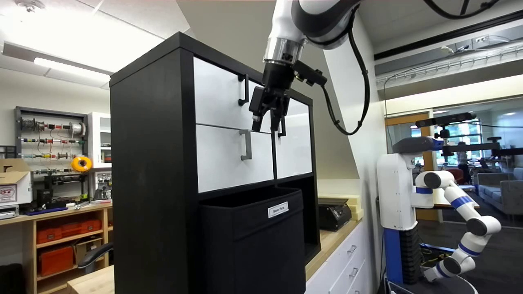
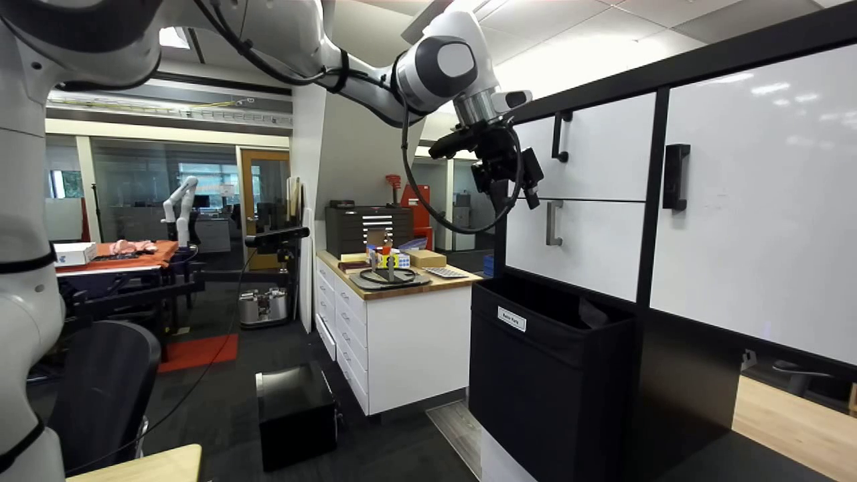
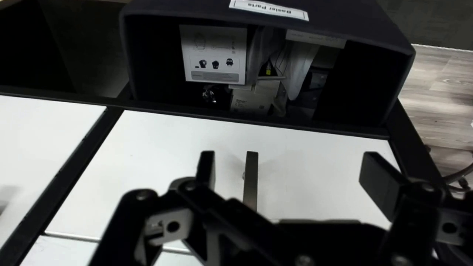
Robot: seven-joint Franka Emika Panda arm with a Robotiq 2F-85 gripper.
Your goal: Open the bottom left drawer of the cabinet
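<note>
My fingers (image 3: 380, 188) stand wide apart; before them the drawer (image 3: 303, 173) sits closed, its handle (image 3: 251, 179) showing between them in the wrist view, with the bin (image 1: 267, 249) below

- in the wrist view my pincer (image 3: 290, 168) stands spread, the grey handle (image 3: 251, 177) showing in its gap.
- an open slot runs between that handle and the drawer (image 1: 220, 163).
- just below, the black bin (image 1: 265, 249) juts from the cabinet (image 1: 151, 155), barring me a low approach.
- a black handle (image 1: 246, 90) sticks out above.
</note>
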